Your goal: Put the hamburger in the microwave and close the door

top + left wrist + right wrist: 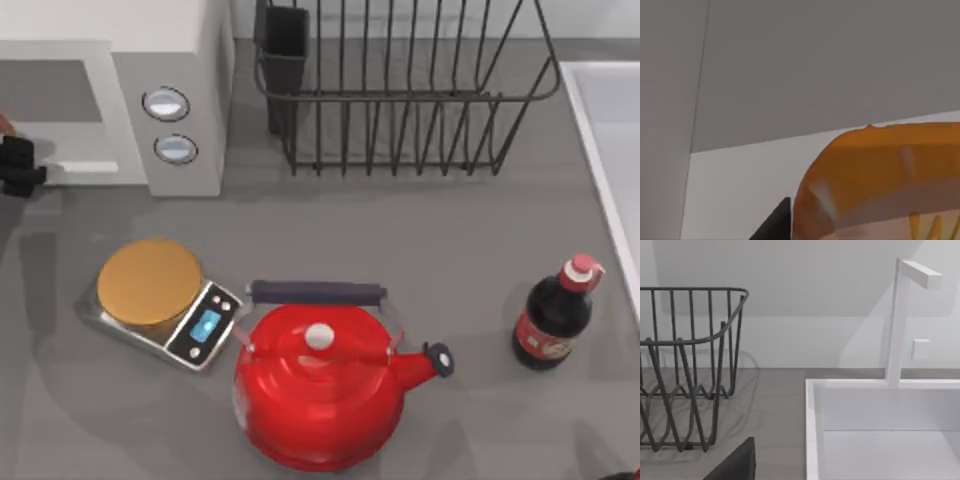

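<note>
Along the counter's [420, 230] near edge stand a red kettle [318, 395], near the middle, and a silver scale [160, 305] with a flat orange-tan disc, toward the left; a dark sauce bottle [552, 315] stands toward the right edge, close to the white sink [610, 150]. Farther back, a black wire dish rack [400, 90] takes the middle of the far edge. The microwave [185, 90] fills the far left corner, its two round knobs facing up in the top view and its grey cavity open to their left. At the counter's left edge, just before that opening, is the left gripper [18, 165]. Its wrist view has the hamburger [880, 185] large and close against a dark finger [776, 222], orange bun over a pale layer, with grey cavity wall behind, so I judge the jaws to be closed on the burger and carrying it into the opening. The placing step is in hand: the next move calls for reaching deeper, lowering onto the cavity floor and releasing, then withdrawing to swing the door shut. I cannot make out the door with certainty. The right arm is parked off the counter's near right corner; whether its jaws are open I cannot tell.
</note>
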